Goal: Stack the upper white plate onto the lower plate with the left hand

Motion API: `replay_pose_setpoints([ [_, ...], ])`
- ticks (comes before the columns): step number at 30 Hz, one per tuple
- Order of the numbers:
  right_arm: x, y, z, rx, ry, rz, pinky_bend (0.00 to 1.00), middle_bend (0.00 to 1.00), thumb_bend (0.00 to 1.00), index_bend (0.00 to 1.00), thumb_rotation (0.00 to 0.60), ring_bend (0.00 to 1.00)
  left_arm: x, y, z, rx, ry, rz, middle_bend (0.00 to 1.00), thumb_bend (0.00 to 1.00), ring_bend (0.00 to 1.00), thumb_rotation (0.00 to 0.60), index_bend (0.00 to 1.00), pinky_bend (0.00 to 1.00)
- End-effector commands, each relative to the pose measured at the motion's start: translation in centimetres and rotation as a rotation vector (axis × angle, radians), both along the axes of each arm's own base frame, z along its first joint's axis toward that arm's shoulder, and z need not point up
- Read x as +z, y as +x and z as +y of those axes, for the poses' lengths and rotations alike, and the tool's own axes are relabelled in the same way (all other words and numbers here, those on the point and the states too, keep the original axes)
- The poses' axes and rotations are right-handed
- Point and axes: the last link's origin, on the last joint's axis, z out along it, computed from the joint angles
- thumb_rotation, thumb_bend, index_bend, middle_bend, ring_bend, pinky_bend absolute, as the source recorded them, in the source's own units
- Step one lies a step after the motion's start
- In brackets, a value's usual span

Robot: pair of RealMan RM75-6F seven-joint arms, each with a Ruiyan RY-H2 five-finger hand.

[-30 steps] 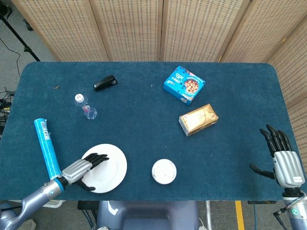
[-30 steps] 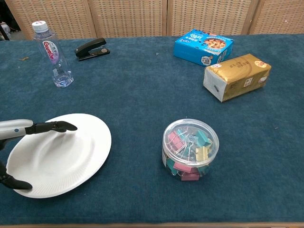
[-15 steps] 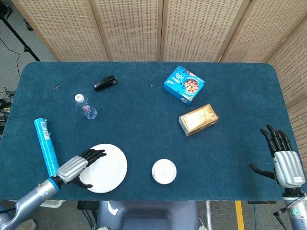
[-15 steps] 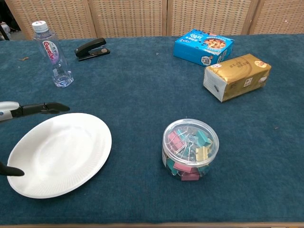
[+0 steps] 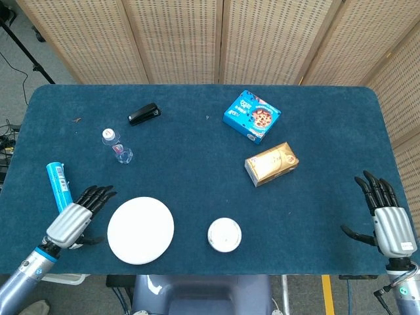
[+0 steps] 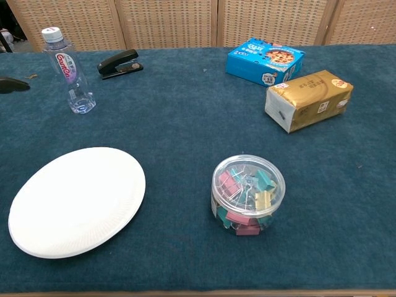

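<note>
A white plate (image 5: pixel 140 230) lies flat near the table's front left edge; in the chest view the plate (image 6: pixel 77 199) shows as a single stack, and I cannot tell a lower plate apart beneath it. My left hand (image 5: pixel 75 218) hovers just left of the plate, apart from it, fingers spread and holding nothing. Only a dark fingertip (image 6: pixel 13 85) of it shows at the left edge of the chest view. My right hand (image 5: pixel 386 216) stays at the table's right front edge, fingers spread, empty.
A clear tub of binder clips (image 6: pixel 248 194) stands right of the plate. A blue tube (image 5: pixel 58 185) lies behind my left hand. A water bottle (image 6: pixel 67 69), a black stapler (image 6: pixel 119 64), a blue cookie box (image 6: pixel 265 60) and a gold tissue pack (image 6: pixel 309 99) sit farther back.
My left hand has let go of the plate and drawn back to the left and up. The plate now lies flat on the table. The right hand has not moved.
</note>
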Motion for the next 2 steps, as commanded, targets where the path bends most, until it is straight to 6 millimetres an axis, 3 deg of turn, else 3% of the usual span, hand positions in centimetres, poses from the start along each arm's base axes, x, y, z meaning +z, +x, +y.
replay_pose_setpoints([
  [1, 0.03, 0.04, 0.04, 0.005, 0.0, -0.002, 0.0, 0.0, 0.0, 0.0, 0.6, 0.0, 1.52, -0.84, -0.61, 0.06, 0.099, 0.036, 0.0, 0.0, 0.0, 0.6, 0.0, 0.0],
  [2, 0.05, 0.05, 0.07, 0.007, -0.001, -0.002, 0.0, 0.0, 0.0, 0.0, 0.6, 0.0, 1.8, -1.06, -0.77, 0.075, 0.123, 0.052, 0.0, 0.0, 0.0, 0.6, 0.0, 0.0],
])
